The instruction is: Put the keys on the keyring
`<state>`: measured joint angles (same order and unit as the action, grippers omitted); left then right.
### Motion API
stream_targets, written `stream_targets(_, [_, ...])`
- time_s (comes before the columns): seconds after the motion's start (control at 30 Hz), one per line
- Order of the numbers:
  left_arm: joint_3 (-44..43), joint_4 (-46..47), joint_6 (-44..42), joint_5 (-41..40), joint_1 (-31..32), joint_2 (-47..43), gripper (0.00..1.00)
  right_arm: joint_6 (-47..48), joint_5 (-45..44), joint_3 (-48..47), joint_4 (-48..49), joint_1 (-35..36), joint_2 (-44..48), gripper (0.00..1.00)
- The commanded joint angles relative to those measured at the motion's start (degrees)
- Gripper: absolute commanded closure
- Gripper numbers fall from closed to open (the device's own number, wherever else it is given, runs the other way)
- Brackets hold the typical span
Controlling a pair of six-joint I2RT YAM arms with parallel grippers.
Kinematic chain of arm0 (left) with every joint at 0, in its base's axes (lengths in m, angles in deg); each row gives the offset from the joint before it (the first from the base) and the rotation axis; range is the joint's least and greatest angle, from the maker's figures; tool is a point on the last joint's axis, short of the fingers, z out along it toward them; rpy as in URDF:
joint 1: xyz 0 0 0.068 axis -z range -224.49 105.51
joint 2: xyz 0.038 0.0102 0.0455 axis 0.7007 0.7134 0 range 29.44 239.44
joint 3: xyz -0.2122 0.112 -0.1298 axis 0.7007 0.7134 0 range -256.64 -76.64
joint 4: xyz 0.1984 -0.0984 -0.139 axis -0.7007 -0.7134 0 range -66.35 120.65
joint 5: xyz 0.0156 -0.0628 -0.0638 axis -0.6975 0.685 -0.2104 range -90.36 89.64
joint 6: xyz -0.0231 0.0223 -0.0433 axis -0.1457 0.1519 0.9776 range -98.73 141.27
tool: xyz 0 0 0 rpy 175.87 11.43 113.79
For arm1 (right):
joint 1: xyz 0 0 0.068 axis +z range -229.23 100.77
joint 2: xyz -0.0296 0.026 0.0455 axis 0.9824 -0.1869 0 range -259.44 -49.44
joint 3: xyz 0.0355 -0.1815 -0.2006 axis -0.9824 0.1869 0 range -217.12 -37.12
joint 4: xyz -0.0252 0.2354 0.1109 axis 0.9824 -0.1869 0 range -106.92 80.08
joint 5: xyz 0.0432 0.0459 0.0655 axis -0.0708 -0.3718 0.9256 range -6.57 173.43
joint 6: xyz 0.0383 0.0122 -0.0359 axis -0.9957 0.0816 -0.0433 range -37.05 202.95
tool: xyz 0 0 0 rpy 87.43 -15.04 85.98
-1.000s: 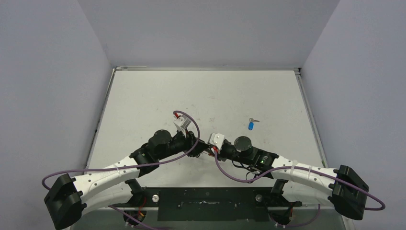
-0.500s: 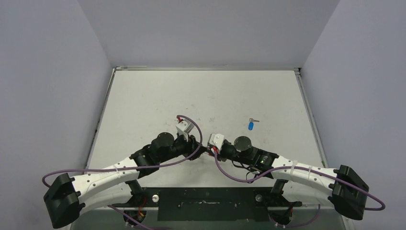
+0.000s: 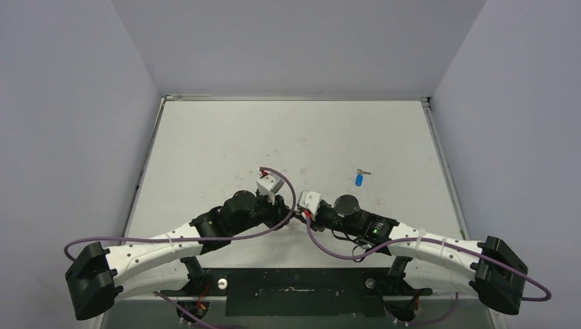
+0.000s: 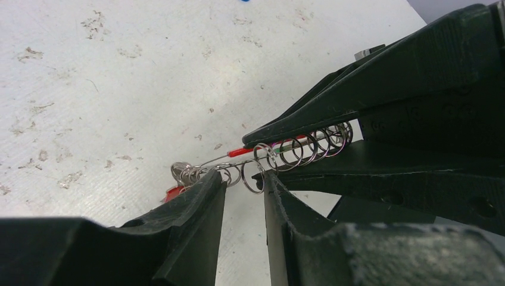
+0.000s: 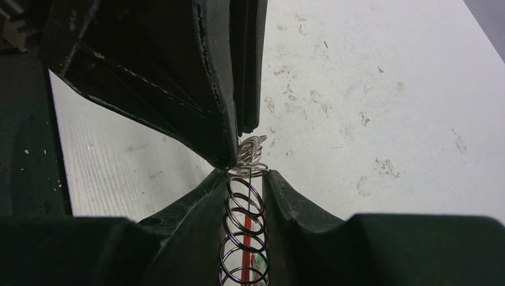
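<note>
The keyring, a silvery wire coil with a red section, is stretched between the two grippers well above the table. My right gripper is shut on the coil; a bit of green shows between its fingers. My left gripper is open a narrow gap, with small loops of the coil's end across its fingertips. In the top view the left gripper and the right gripper meet at the table's middle front and hide the keyring. The blue key lies on the table, right of both.
A small red piece hangs at the coil's far end beside my left finger. Purple cables loop over both wrists. The white table is walled on three sides.
My left arm has dipped a little and turned its gripper, still up against the right gripper. The right arm and the blue key have not moved.
</note>
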<state>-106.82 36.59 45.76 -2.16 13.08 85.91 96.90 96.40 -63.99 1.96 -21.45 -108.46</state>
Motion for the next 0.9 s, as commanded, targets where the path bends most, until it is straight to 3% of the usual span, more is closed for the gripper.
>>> stream_targets(0.0, [-3.1, -3.2, -2.0, -5.2, 1.1, -0.6, 0.73, 0.2, 1.3, -3.4, 4.2, 0.2, 1.5, 1.00])
stream_targets(0.23, [-4.1, -9.7, -2.4, -12.3, 2.2, -2.5, 0.77, 0.4, 1.3, -3.6, 4.0, 0.3, 1.3, 1.00])
stream_targets(0.4, [-4.0, -9.7, -1.8, -13.2, 2.5, -4.4, 0.76, 0.7, 1.3, -3.6, 3.8, 0.2, 1.3, 1.00])
stream_targets(0.6, [-1.1, -5.1, 1.8, -11.7, 2.5, -8.4, 0.76, 0.9, 1.1, -3.5, 3.7, 0.2, 1.5, 1.00])
stream_targets(0.87, [5.7, 5.0, 15.2, -8.3, 2.4, -13.3, 0.74, 1.1, 1.1, -2.7, 4.5, 0.2, 1.9, 1.00])
